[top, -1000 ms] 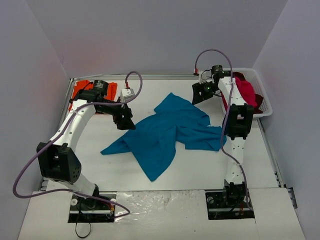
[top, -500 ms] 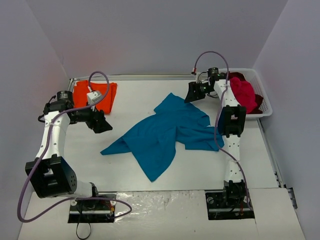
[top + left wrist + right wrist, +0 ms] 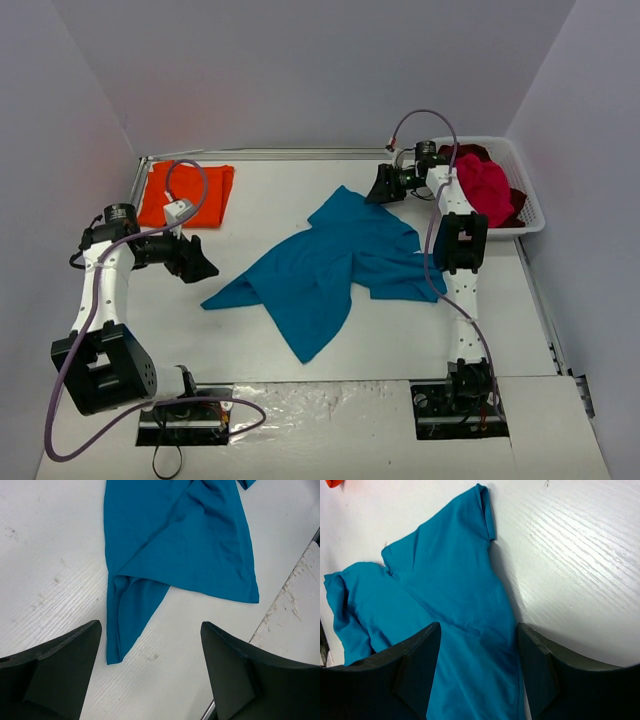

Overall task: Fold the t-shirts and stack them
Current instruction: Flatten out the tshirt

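We see a white table with a teal-blue t-shirt lying crumpled and spread out at its middle. At the far right edge stands a white basket, holding a magenta-pink t-shirt piled over a dark red t-shirt. In the far left corner an orange t-shirt lies folded flat. Our left gripper hovers just beside the teal shirt's left tip, jaws spread wide and holding nothing. Our right gripper hangs over the shirt's far sleeve, jaws parted and grasping nothing.
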Controlling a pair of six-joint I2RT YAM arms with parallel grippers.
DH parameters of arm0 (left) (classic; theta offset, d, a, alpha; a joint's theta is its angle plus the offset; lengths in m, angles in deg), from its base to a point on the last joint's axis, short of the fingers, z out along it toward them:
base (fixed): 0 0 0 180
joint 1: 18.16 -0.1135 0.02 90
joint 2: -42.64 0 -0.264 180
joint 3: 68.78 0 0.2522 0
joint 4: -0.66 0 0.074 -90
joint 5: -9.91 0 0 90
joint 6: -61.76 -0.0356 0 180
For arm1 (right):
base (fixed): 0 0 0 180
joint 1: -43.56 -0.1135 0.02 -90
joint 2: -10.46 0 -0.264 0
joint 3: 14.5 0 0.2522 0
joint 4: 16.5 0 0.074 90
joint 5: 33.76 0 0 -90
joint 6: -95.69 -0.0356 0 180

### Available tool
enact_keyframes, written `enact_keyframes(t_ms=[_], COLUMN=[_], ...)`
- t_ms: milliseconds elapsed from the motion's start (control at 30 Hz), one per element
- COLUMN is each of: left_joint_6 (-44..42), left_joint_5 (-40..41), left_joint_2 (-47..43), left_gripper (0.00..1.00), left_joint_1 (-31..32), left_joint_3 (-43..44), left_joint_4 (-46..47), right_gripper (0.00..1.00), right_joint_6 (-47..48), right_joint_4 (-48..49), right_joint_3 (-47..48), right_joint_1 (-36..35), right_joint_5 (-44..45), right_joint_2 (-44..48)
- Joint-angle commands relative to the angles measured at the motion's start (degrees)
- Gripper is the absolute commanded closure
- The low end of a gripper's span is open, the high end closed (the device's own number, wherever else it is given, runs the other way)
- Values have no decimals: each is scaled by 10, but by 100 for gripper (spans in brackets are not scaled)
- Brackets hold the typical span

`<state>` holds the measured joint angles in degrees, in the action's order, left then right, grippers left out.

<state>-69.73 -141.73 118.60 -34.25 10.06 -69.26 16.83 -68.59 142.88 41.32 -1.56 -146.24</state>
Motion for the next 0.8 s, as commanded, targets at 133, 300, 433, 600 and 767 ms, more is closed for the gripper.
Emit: enact_keyframes(t_ms=[133, 300, 433, 600, 767], left_joint_6=[19, 22, 18, 16, 24], left_joint_5=[-22, -33, -37, -26, -9], left_joint_2=[-35, -35, -31, -19, 6], left_gripper=[21, 21, 21, 20, 16], left_joint_1=[-20, -36, -44, -46, -46], left_joint_3=[-19, -29, -34, -34, -28], left_joint_4=[33, 37, 35, 29, 28], right_gripper=[47, 53, 63, 79, 89], right_joint_6=[-38, -43, -41, -37, -29], right_joint_4=[3, 4, 5, 6, 6], right_joint_3=[11, 0, -2, 0, 0], right_joint_1=[-13, -29, -39, -46, -45], right_joint_5=[-43, -50, -45, -21, 0], right_joint_2=[-34, -34, -35, -38, -36])
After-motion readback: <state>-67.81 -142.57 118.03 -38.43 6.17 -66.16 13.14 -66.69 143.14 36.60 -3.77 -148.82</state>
